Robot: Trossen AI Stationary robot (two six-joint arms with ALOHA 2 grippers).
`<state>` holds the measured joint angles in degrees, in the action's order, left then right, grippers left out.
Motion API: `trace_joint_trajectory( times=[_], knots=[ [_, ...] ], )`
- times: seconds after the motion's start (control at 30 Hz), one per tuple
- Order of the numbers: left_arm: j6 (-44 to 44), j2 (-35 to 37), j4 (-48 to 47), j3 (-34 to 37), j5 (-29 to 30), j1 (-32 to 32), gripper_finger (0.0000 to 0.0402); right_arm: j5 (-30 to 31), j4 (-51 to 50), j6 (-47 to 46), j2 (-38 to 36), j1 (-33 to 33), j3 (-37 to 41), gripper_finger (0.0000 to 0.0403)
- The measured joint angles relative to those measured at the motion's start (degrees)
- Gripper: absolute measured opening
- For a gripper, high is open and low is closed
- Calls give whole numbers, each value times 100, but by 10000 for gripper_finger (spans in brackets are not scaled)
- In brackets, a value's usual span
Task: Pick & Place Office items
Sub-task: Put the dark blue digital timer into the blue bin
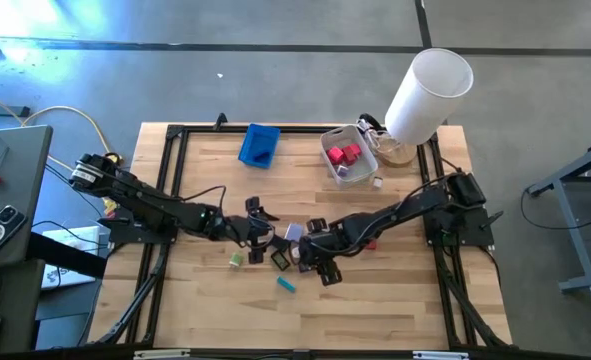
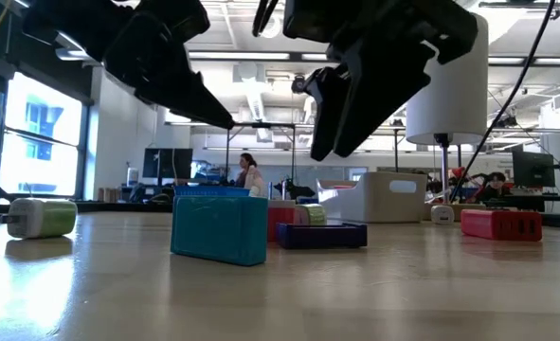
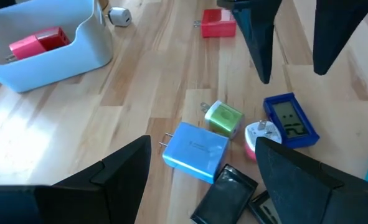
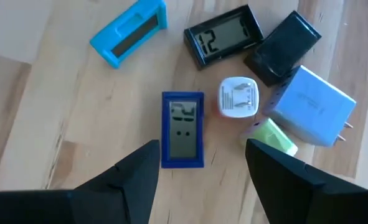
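Observation:
Several small office items lie flat in a cluster mid-table: a dark blue clock, a black clock, a black block, a white plug, a light blue charger and a green piece. A teal clock lies apart, nearer the front edge. My right gripper hangs open above the dark blue clock, pointing steeply down, clear of the table. My left gripper stands open left of the cluster, above the table, slanting down toward the light blue charger.
A translucent white bin with red pieces stands at the far right, a blue tray at the far middle. A red charger lies right of the cluster, a green-white charger left of it. A tall white cylinder rises at the far right corner.

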<state>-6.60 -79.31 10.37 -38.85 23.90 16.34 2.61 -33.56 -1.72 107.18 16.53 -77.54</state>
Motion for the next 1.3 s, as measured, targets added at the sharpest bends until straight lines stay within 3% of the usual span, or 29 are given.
trace_joint_trajectory(
  times=[0.23,0.57,1.3],
  knots=[
    [-236,0,-3,-2,0,22,280,35,-32,110,148,292,11,227],
    [-580,-16,-90,0,5,24,280,346,281,-208,586,212,2,227],
    [-597,-227,-247,2,-2,-7,280,-79,246,-15,1092,-160,-17,212]
  ],
)
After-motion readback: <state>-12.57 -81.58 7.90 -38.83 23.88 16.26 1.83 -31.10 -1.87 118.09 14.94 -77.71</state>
